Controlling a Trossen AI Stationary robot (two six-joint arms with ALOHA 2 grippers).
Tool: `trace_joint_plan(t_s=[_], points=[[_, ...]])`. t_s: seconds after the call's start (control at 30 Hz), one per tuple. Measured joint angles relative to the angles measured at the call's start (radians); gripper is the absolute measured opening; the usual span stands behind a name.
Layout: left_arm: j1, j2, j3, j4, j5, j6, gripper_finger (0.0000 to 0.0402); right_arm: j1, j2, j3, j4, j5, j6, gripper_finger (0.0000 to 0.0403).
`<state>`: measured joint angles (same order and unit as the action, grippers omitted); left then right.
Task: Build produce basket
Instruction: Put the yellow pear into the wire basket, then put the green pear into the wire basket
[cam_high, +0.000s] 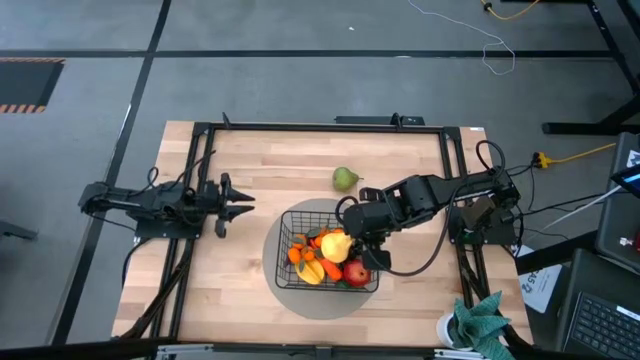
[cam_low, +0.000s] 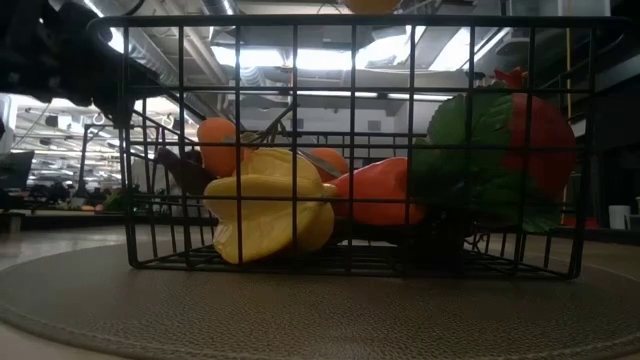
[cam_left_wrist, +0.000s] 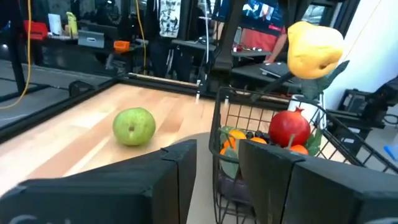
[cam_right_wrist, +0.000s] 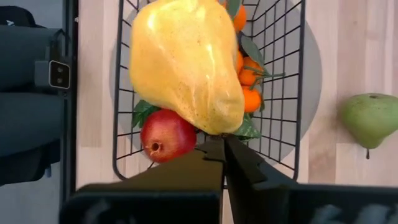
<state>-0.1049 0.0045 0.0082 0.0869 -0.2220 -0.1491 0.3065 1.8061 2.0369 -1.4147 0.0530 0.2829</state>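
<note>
The right end effector is gripping a yellow pear by its narrow tip, carrying it just above the basket; its long axis is running straight out from the fingers, broad end leading. Directly beneath, produce is already filling the basket, so the job looks mostly done. Beyond the basket, a green pear is still lying on the table. Far off, the left end effector is waiting, spread apart.

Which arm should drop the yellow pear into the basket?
Right. The right gripper already holds the yellow pear above the basket; the left gripper waits open at the table's left side, holding nothing.
</note>
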Motion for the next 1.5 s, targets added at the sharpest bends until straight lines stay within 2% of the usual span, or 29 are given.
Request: trace_joint_plan(t_s=[0.3, 0.57, 0.8, 1.1, 1.2, 1.5], points=[[0.025, 0.002, 0.0, -0.036, 0.009, 0.032, 0.011, 0.0, 0.0, 0.0, -0.003, 0.003, 0.001, 0.0], [0.024, 0.003, 0.0, -0.038, 0.004, 0.092, 0.011, 0.0, 0.0, 0.0, -0.013, -0.062, 0.001, 0.0], [0.024, 0.004, 0.0, -0.039, 0.004, 0.091, 0.011, 0.0, 0.0, 0.0, -0.012, -0.022, 0.035, 0.0], [0.024, 0.004, 0.0, -0.039, 0.004, 0.091, 0.011, 0.0, 0.0, 0.0, -0.011, -0.02, 0.078, 0.0004], [0.024, 0.004, 0.0, -0.04, 0.004, 0.09, 0.011, 0.0, 0.0, 0.0, -0.011, -0.02, 0.078, 0.0021], [0.024, 0.004, 0.0, -0.041, 0.004, 0.089, 0.011, 0.0, 0.0, 0.0, -0.011, -0.014, 0.076, 0.0116]])
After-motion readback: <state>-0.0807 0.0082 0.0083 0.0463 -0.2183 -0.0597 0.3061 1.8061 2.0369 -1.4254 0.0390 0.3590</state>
